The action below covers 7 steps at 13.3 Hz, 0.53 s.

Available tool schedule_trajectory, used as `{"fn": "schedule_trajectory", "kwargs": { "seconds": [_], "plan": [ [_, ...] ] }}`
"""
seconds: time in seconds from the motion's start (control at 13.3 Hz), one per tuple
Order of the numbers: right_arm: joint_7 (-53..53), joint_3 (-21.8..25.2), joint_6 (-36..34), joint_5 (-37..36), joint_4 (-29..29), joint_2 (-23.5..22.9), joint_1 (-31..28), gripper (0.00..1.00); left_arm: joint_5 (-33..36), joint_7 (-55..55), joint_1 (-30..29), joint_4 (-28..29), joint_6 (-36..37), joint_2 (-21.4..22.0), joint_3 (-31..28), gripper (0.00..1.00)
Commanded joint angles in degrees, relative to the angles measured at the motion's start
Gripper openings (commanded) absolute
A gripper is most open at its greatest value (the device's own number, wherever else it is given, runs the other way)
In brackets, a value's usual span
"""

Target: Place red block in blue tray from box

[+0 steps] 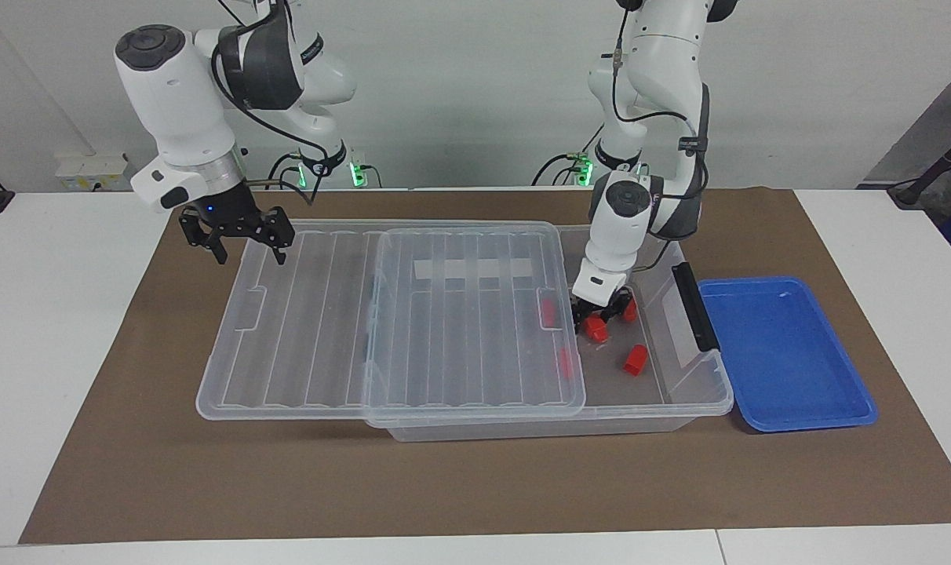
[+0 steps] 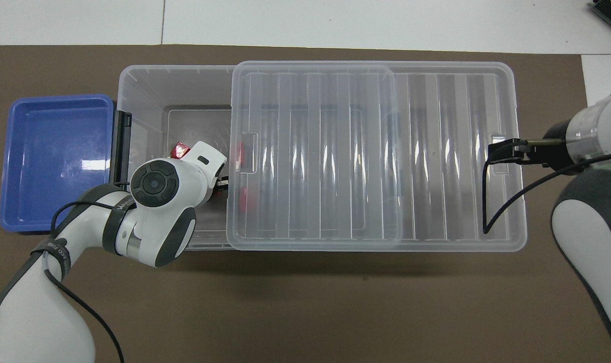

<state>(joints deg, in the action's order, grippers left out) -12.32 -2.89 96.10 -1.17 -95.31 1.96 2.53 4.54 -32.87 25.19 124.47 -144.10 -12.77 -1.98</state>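
The clear box (image 1: 711, 392) lies across the mat, its ribbed lid (image 1: 381, 314) slid toward the right arm's end, so the end beside the blue tray (image 1: 781, 353) is uncovered. My left gripper (image 1: 599, 322) is down inside that uncovered end, shut on a red block (image 1: 597, 330). Two more red blocks (image 1: 635, 359) (image 1: 629, 312) lie loose nearby, and two show through the lid (image 1: 548, 311). In the overhead view the left hand hides the held block; one loose block (image 2: 179, 149) shows beside it. My right gripper (image 1: 249, 253) hangs open over the lid's end.
The blue tray (image 2: 53, 161) has nothing in it and touches the box's black end clip (image 1: 695, 306). A brown mat (image 1: 475, 486) covers the table under everything. A whitish tape strip (image 1: 471, 269) sits on the lid.
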Motion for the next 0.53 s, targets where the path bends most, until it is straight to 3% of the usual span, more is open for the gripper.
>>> {"fn": "schedule_trajectory", "kwargs": {
  "seconds": [0.0,0.15,0.45],
  "plan": [
    [-1.4,0.0,-5.7,0.0,5.3,-1.3,-0.3,1.00,1.7,-0.7,0.8,-0.5,2.2,-0.5,-0.9,0.13],
    [-1.1,-0.1,-7.4,-2.2,9.2,-3.1,-0.5,1.00,2.0,-0.7,0.8,-5.5,10.3,-0.1,-0.9,0.13],
    [-1.4,-0.1,-9.9,-2.0,8.7,-2.5,-0.2,1.00,2.0,-0.4,0.0,-16.7,24.7,0.6,-1.0,0.13]
  ]
}}
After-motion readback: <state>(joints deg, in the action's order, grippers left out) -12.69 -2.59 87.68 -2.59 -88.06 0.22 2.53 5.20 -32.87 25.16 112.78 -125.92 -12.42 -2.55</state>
